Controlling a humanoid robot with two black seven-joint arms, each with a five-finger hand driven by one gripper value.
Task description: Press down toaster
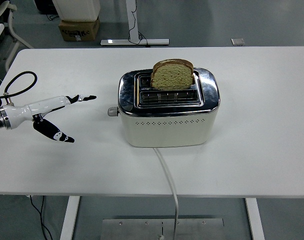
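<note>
A cream toaster [167,125] with a chrome top stands in the middle of the white table [262,100]. One slice of bread [173,75] sticks up high out of its rear slot. The lever knob [112,111] juts from the toaster's left end, in its raised position. My left hand [72,115] hovers over the table to the left, open, fingers stretched toward the toaster and thumb pointing down. Its fingertips [91,97] lie a short way left of the knob, not touching it.
The toaster's white cord [167,175] runs from its front over the table's near edge. A black cable loop [19,82] arcs behind my left wrist. A cardboard box [79,27] sits on the floor beyond the table.
</note>
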